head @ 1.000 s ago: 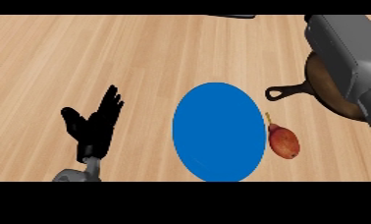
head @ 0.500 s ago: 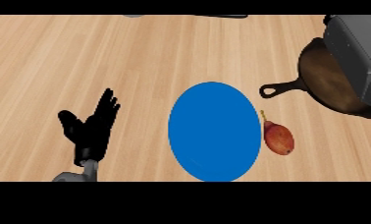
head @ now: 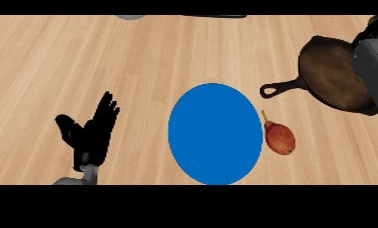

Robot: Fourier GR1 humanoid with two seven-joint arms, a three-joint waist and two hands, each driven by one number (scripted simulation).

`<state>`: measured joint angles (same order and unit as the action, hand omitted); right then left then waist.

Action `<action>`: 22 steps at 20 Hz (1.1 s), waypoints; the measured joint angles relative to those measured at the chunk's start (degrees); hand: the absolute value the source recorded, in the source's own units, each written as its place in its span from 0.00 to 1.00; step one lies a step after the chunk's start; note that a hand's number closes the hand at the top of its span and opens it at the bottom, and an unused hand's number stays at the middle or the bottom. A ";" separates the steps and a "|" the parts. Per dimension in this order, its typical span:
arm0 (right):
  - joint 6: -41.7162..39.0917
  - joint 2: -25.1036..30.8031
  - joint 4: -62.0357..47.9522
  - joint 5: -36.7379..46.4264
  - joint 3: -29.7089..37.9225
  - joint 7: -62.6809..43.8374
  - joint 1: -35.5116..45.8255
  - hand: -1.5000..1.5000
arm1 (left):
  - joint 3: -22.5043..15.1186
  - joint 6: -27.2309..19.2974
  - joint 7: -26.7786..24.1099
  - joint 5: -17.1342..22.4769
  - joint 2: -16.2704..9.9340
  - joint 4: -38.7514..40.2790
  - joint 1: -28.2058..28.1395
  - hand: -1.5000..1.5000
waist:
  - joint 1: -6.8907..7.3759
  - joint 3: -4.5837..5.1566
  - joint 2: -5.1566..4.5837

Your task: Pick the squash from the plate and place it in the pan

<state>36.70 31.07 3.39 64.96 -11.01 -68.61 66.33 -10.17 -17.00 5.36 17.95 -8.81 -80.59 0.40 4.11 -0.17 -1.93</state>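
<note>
Squash beside plate, well apart from left hand fingers.

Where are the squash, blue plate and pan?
squash (head: 280,139), head view, middle of its reddish body
blue plate (head: 215,133), head view, bare centre of its face
pan (head: 334,74), head view, inner base

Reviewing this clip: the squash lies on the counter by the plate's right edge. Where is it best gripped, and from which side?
Probably around the squash's rounded body, coming from above. It lies flat on the wood just right of the blue plate, thin stem pointing up-view toward the pan's handle. The stem looks too slim to hold, and fingers closing across the width would want room on the plate side.
</note>
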 measured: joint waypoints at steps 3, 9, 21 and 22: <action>4.05 1.25 -0.36 -1.28 1.64 1.82 -3.04 1.00 | 0.37 0.08 -0.01 0.23 -0.12 -0.21 -0.32 0.50 | -0.38 -0.05 0.10; 7.96 3.97 -2.28 -5.20 5.98 3.02 -8.89 0.00 | 0.73 0.12 -0.04 0.29 -0.12 -0.33 -0.29 0.50 | -0.56 -0.12 -0.04; 19.05 4.79 3.44 -14.92 15.62 13.19 -17.31 0.00 | 1.28 0.84 -0.71 0.43 -0.05 0.06 -1.07 0.50 | -0.73 -0.34 0.18; 20.74 4.81 5.00 -15.75 16.47 14.56 -17.54 0.00 | 1.47 0.73 -0.56 0.46 -0.18 -0.15 -1.03 0.50 | -0.92 -0.37 0.30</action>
<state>57.44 35.87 8.39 49.21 5.46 -54.05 48.79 -8.70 -16.27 4.79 18.41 -8.99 -80.74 -0.64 3.19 -0.54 -1.63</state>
